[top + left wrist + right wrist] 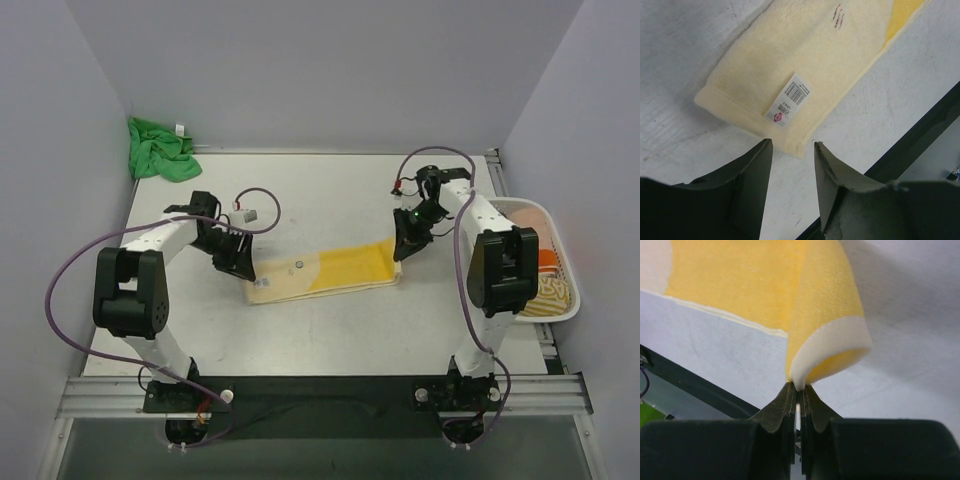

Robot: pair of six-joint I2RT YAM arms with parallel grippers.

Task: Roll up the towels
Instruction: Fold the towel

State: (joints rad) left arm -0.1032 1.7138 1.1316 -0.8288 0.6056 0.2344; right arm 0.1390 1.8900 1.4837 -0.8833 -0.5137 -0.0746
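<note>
Now, yellow towel (325, 272): I see it laid out flat as a long strip across the middle of the table (330, 190). It sits a little nearer the near edge than the far one, with its right end angled slightly toward the far edge.
Its colour: pale cream over the left part, changing to a deeper yellow toward the right along a curved border. A narrow cream hem runs along the edge.
Its marks: a white barcode label (788, 99) with a pink emblem lies near the left end, and a small dark red stitched mark (838, 17) sits farther along.
Its right end: lifted off the table and curled over into a loop, with the cream border showing on the fold.
Right jaws: closed tight on the edge of that curled end; in the right wrist view I see the cloth pinched between the tips.
Left jaws: parted with nothing between them, the tips just beside a corner of the towel's left end; I cannot tell whether they touch it.
Green towel (160, 148): bunched in a heap at the far left corner of the table, against the wall, with its white tag (180, 128) on top. It is well apart from both arms.
Basket (520, 203): white, at the right edge of the table, with orange and yellow-patterned cloth inside.
</note>
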